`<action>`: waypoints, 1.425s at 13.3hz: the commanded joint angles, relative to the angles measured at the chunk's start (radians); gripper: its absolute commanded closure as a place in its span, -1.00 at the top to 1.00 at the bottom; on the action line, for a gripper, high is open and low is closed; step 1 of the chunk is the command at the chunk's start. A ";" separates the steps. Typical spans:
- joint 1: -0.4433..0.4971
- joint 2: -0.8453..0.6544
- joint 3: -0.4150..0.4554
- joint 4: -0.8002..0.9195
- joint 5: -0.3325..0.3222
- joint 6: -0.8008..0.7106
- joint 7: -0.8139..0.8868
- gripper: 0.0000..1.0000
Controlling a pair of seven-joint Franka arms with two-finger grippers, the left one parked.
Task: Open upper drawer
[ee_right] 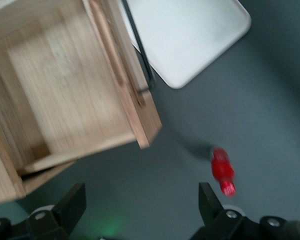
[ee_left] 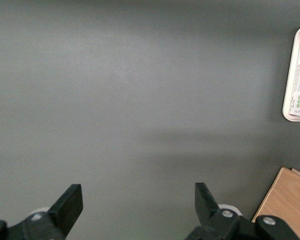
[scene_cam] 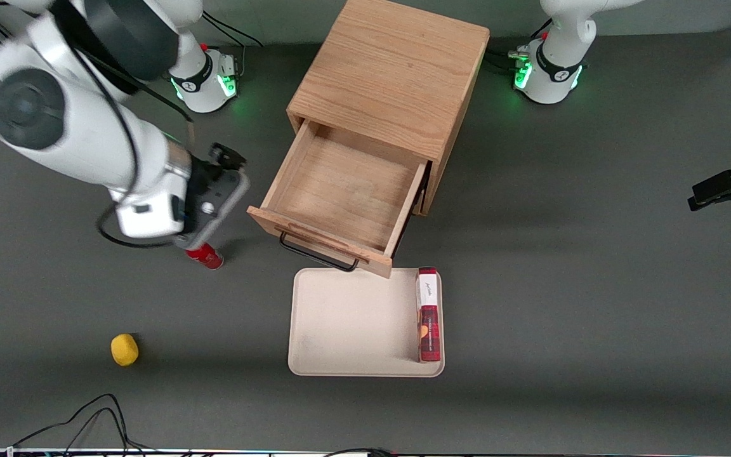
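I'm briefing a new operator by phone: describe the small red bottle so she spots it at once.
Start at the wooden cabinet with its upper drawer pulled out. Toward the working arm's end of the table, beside that drawer, the small red bottle lies on its side, just under the open pincer. It is the only red thing outside the tray.

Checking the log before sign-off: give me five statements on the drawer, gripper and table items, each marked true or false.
1. The upper drawer is pulled out. True.
2. It holds a can. False: it is empty.
3. The gripper grips the handle. False: it is open, beside the drawer, above the red bottle.
4. A red box lies on the tray. True.
5. The yellow object is on the tray. False: on the table.
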 commanded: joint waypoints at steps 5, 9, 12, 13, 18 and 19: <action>-0.280 -0.321 0.005 -0.304 0.060 -0.004 0.219 1.00; -0.412 -0.455 0.002 -0.471 0.127 0.124 0.312 1.00; -0.503 -0.513 0.000 -0.547 0.197 0.172 0.386 1.00; -0.519 -0.516 -0.010 -0.548 0.191 0.161 0.399 0.99; -0.580 -0.510 0.003 -0.559 0.189 0.180 0.381 1.00; -0.579 -0.504 -0.007 -0.558 0.189 0.177 0.352 1.00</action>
